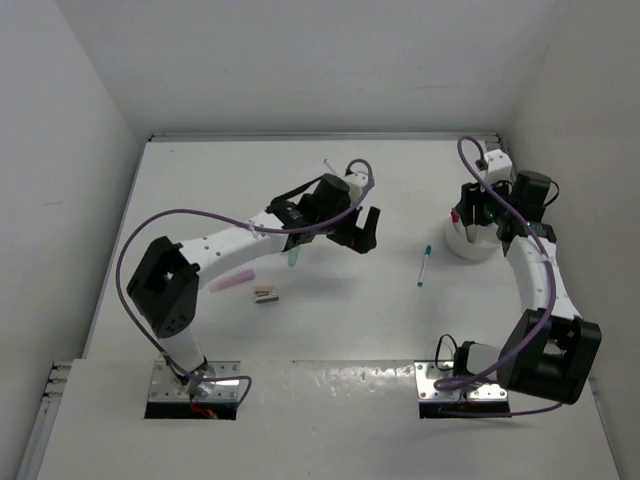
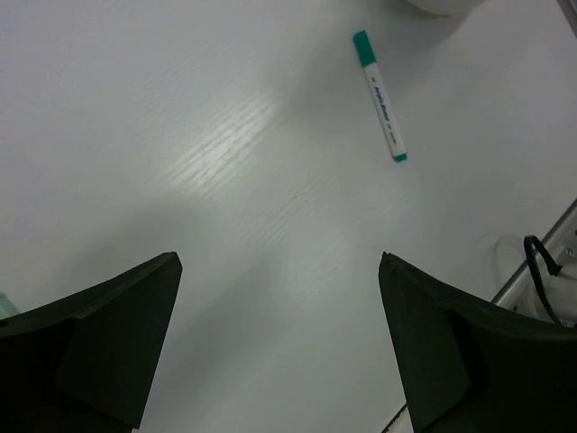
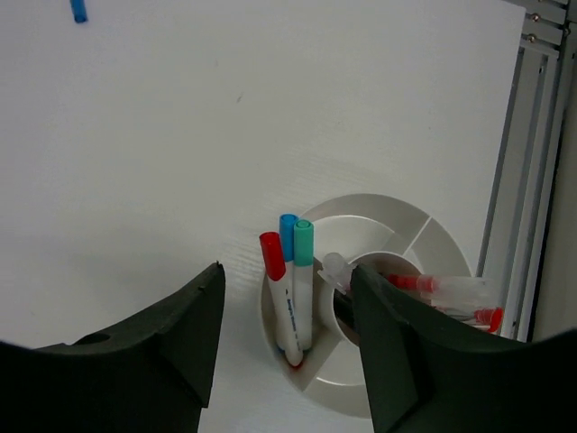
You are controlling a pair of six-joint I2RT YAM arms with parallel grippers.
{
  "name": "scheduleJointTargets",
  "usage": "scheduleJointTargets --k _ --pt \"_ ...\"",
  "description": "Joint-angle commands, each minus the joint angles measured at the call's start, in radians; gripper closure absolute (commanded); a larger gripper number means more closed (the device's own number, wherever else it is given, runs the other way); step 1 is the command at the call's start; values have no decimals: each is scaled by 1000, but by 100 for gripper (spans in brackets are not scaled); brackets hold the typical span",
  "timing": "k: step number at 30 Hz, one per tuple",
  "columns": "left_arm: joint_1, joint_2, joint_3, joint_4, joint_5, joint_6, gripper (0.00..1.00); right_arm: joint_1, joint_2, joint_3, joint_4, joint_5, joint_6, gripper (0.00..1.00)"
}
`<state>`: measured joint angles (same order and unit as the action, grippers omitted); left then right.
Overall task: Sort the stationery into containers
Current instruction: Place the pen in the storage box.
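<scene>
The white tub [image 3: 397,204] is split into compartments. Three pens with red [image 3: 273,257], blue [image 3: 288,227] and teal [image 3: 303,242] caps stand together in one of them. My right gripper [image 3: 287,271] hangs open just above, its jaws either side of these pens without touching them. Clear red-tipped pens [image 3: 446,287] lie in the centre well. In the top view my right gripper [image 1: 476,214] is over the tub [image 1: 470,250]. A teal-capped pen [image 1: 424,265] [image 2: 381,95] lies on the table left of it. My left gripper [image 1: 360,230] [image 2: 279,262] is open and empty above bare table.
A green highlighter [image 1: 294,258], a pink highlighter [image 1: 232,281] and a small pinkish-brown block [image 1: 265,294] lie beside the left arm. White walls close in the table on three sides. A metal rail [image 3: 541,135] runs along the right edge.
</scene>
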<state>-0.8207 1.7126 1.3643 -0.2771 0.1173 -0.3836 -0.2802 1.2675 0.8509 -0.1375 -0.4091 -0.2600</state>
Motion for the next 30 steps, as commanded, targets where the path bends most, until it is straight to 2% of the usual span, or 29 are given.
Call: scheduleJointTargets --k 1,4,7,11,15,21,30 --pt "83 -33 24 16 -79 -73 3 2 -78 92 -63 6 141 43" --pt "162 -71 -5 4 -87 -90 5 53 -128 137 -204 -17 346 48" --pt "242 -109 -25 -17 -109 -87 7 157 -164 114 -307 -19 463 52" --pt "346 -153 -36 -62 -159 -93 8 317 -139 45 -376 93 554 55" --pt "387 -186 -21 -122 -257 -109 4 436 -2 75 -439 327 646 62" --pt "423 -232 -74 -108 -251 -116 0 464 196 188 -524 512 791 65" --pt "450 -208 -94 -93 -220 -115 0 418 365 235 -487 559 752 65"
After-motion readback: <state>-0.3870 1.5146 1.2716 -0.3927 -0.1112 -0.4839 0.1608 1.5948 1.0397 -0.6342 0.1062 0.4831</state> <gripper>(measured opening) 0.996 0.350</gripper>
